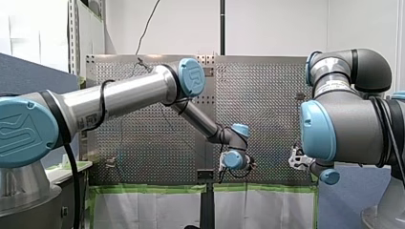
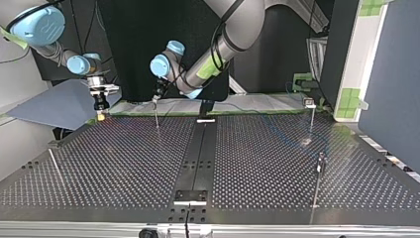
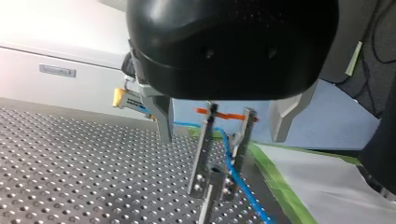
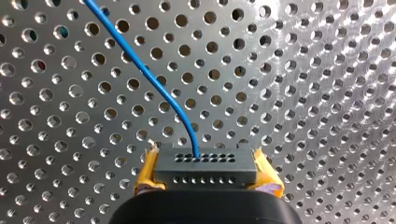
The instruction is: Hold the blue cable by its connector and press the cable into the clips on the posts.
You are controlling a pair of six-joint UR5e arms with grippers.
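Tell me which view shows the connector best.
Right wrist view: the black connector sits clamped between my right gripper's yellow pads, blue cable leaving its face. Left wrist view catches it only small and distant; front and top views don't resolve it.

**Blue cable held at its connector, threaded past the forked post**

You'll find the black rectangular plastic connector (image 4: 205,163), with two rows of small holes in its face, clamped in the right gripper (image 4: 205,176). The thin blue cable (image 4: 154,88) leaves the upper row and curves away. In the left wrist view it runs down between the two orange-tipped prongs of the metal clip post (image 3: 201,158).
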